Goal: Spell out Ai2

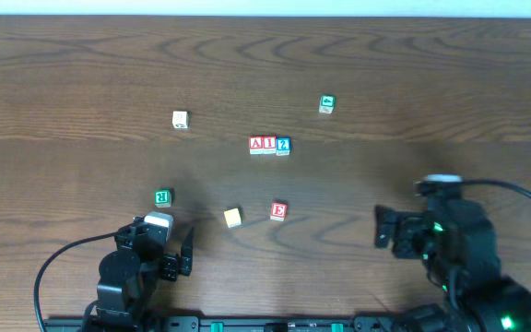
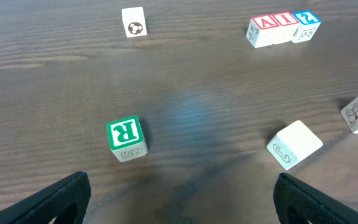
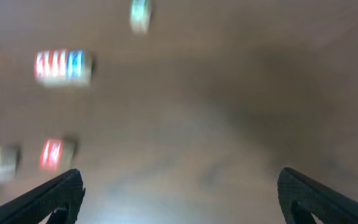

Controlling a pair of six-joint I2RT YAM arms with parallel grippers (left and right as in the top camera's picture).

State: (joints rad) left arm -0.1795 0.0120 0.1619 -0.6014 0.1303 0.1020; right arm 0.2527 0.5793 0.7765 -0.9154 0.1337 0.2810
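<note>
Table with letter blocks, both arms stationed at the near edge. The task row is seen at mid-table, slightly toward the far edge: the A block (image 1: pixel 256 144), the middle block (image 1: pixel 269 144) and the 2 block (image 1: pixel 283 145) are set side by side and touching, so the word is judged to be essentially spelled.

The left tool (image 2: pixel 180 180) is shown spread wide and empty above the table near the green R block (image 2: pixel 127 137). The right tool (image 3: pixel 179 177) is likewise spread wide with nothing between its fingers.

Loose blocks are scattered around the row: a yellow block (image 1: pixel 233 217) and a red E block (image 1: pixel 278 211) toward the near edge, a white block (image 1: pixel 180 119) and a green block (image 1: pixel 327 104) toward the far edge.

Risk: in the left wrist view the 2 block is seen slightly turned against its neighbours. Any attempt to square it with fingers this wide could push the row apart or carry a neighbouring block along.

Limits of view: the right wrist view is heavily blurred, so only colour patches can be told. It cannot be settled whether the middle glyph is an I or a 1. The fingers of both tools are cut off by the lower frame edge.
</note>
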